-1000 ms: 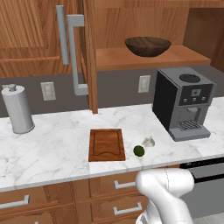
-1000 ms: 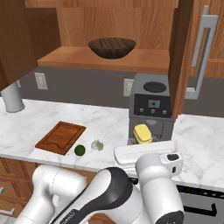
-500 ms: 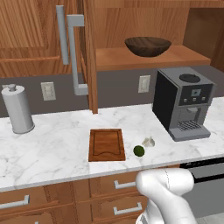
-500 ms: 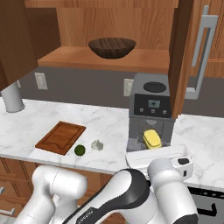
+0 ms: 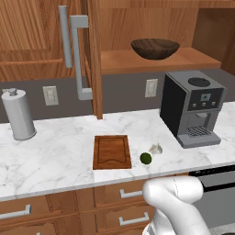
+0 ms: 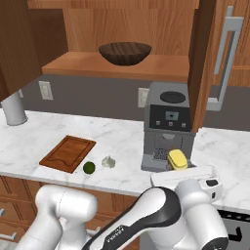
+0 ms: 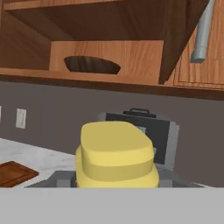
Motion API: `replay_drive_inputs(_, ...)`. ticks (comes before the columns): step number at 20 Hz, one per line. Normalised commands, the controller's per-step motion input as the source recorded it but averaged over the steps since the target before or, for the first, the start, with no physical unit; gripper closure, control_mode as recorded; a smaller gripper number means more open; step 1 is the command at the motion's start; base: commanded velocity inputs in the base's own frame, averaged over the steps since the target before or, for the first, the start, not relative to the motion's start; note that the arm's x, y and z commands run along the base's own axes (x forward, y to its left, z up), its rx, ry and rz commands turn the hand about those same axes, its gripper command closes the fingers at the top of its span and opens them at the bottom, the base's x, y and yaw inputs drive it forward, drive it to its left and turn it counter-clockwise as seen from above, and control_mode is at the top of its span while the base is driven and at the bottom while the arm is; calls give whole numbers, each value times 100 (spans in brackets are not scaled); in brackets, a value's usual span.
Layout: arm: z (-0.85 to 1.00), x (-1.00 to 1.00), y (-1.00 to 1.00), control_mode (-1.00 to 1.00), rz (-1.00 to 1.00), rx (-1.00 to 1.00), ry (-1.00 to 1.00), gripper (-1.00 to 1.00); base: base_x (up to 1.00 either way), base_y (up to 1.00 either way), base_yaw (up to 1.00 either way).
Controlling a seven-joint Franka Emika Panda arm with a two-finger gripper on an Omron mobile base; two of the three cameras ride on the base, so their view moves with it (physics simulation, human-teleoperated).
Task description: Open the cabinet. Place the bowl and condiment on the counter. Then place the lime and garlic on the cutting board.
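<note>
Right base view: cabinet (image 6: 200,58) open, condiment (image 6: 177,159) carried low in front of the coffee machine (image 6: 166,124)

Hand view puts the yellowish condiment right up against the camera, so the gripper (image 6: 181,168) appears pinched on it, though its fingers themselves are hidden; the bottle looks not yet set on the counter (image 5: 59,151); the bowl (image 5: 154,47) sits on the cabinet shelf; lime (image 5: 145,158) and garlic (image 5: 156,148) lie on the marble just right of the cutting board (image 5: 112,151), off it; so, by my reading, only the door step is finished.
</note>
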Motion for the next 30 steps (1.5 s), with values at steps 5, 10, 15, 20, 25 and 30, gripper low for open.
replay_drive_inputs(5, -26, 22, -23, -100, 0, 0, 4, 100, 0, 0, 0)
replay_drive_inputs(10, -28, 17, -21, -100, 0, 0, 4, 100, 0, 0, 0)
replay_drive_inputs(15, -30, 14, -19, -100, 0, 0, 0, 100, 0, 0, 0)
replay_drive_inputs(20, -30, 14, -17, -100, 0, 0, 0, 100, 0, 0, 0)
replay_drive_inputs(25, -20, 28, -12, -100, 0, 0, 0, 100, 0, 0, 0)
replay_drive_inputs(30, -13, 33, -10, -100, 0, 0, 0, 100, 0, 0, 0)
